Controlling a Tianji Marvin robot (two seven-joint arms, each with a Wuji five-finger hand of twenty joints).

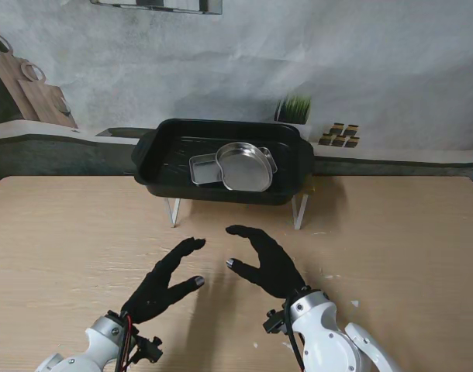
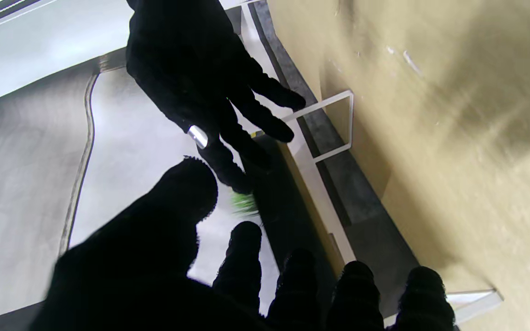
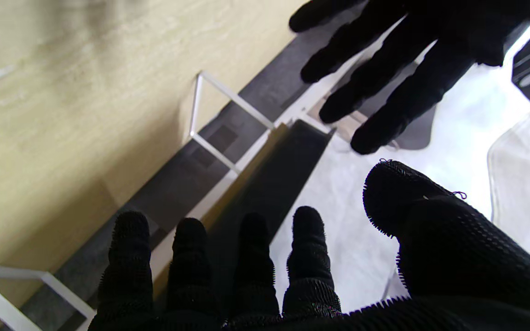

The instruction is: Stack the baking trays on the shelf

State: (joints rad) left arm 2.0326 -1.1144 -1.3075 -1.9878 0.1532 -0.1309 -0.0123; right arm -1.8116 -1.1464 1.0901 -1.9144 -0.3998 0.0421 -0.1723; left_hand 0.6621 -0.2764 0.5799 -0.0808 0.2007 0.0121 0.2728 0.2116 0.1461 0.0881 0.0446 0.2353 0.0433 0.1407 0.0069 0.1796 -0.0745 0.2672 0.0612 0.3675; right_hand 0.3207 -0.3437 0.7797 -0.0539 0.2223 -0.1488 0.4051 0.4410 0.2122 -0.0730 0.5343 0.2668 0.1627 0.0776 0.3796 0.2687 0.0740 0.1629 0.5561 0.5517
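A shelf (image 1: 300, 211) stands on the table (image 1: 66, 232) at its far middle, close to the back edge. On the shelf sits a large tray (image 1: 163, 167). Inside it lie two smaller trays: a small one (image 1: 201, 169) toward the left, and a rounded one (image 1: 244, 167) to its right (its edge overlapping the small one). Behind the shelf, to the right, stands a plant (image 1: 295, 108) against the wall, with a small block (image 1: 339, 135) farther right. Nearer to me than the shelf, the left hand (image 1: 163, 280) and right hand (image 1: 266, 260) are side by side over the table, apart from each other.
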